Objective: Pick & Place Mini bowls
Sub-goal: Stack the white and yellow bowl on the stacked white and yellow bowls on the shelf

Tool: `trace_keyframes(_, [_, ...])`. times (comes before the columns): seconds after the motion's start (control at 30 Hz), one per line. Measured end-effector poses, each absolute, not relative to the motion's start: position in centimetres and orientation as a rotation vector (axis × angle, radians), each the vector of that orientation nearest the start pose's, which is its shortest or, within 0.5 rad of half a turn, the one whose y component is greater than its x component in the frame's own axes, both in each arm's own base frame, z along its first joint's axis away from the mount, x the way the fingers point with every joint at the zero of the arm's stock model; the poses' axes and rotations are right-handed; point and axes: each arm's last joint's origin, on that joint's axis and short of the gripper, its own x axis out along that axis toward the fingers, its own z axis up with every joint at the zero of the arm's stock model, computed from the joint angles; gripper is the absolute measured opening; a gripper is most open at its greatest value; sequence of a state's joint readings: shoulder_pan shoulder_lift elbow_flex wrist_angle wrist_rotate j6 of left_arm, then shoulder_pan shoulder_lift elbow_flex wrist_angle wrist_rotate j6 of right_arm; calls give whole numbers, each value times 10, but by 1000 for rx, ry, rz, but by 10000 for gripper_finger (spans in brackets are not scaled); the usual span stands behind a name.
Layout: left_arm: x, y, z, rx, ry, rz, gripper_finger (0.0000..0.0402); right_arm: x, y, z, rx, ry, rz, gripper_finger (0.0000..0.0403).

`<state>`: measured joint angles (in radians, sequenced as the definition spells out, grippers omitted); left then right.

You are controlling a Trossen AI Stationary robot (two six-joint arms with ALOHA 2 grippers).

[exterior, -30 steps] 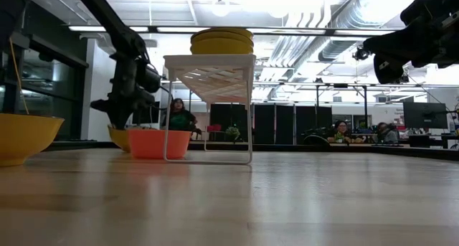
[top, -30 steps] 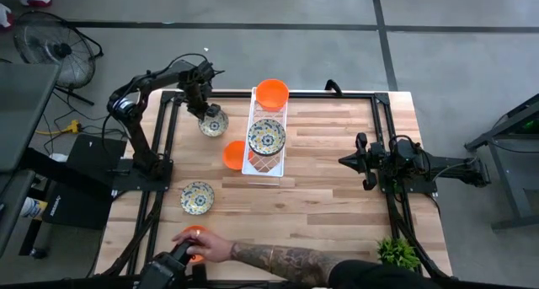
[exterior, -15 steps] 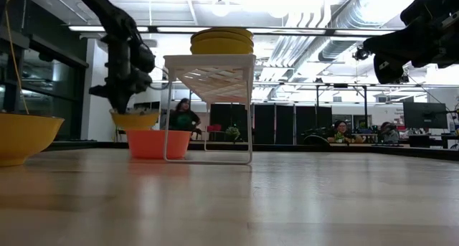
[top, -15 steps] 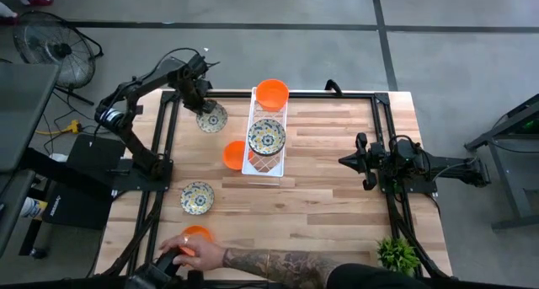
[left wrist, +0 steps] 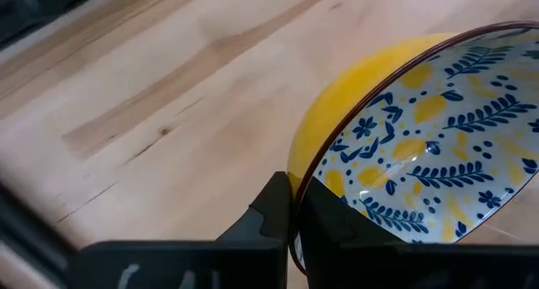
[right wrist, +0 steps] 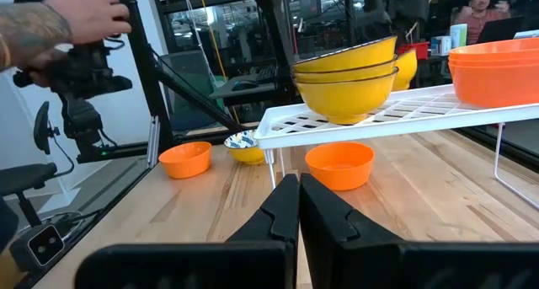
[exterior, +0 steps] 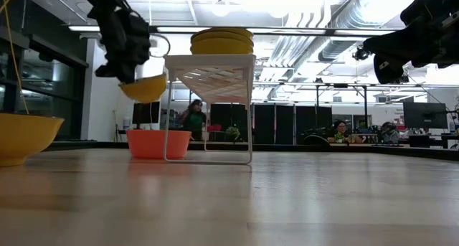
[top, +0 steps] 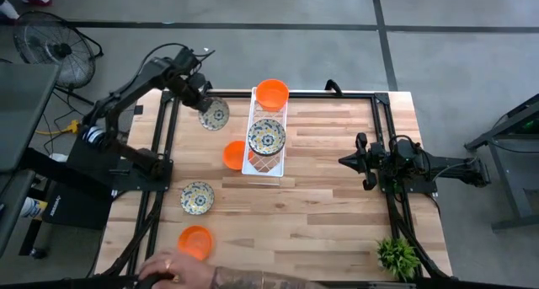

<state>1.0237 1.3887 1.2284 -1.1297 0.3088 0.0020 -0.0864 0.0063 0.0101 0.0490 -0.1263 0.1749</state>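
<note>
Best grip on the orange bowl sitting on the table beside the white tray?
Probably the rim of the orange bowl, from straight above, on the side away from the white tray. It sits upright, mouth open; one finger inside, one outside the thin wall. The tray crowds its other side.

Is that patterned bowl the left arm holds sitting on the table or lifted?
Lifted: the low view shows the patterned bowl in the left gripper, above the table.

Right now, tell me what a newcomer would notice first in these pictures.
The left hand holds a floral bowl by its rim, lifted clear of the table near the far left corner. Next, the white lattice tray at mid-table carries stacked floral bowls and orange bowls. The right hand waits shut at the right.
</note>
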Motion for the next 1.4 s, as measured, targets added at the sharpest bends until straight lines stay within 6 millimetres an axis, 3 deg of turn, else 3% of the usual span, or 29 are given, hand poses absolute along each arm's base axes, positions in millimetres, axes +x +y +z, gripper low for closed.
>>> trace_keyframes(0.27, [135, 195, 315, -719, 941, 504, 2, 97, -5, 171, 169, -49, 44, 0])
trace_keyframes(0.6, [149, 189, 352, -548, 873, 440, 2, 97, -5, 171, 169, -49, 45, 0])
trace_keyframes(1.23, [175, 165, 385, -445, 791, 290, 2, 97, -5, 171, 169, -49, 44, 0])
trace_keyframes(1.4, [191, 163, 383, -482, 810, 264, 2, 97, -5, 171, 169, -49, 44, 0])
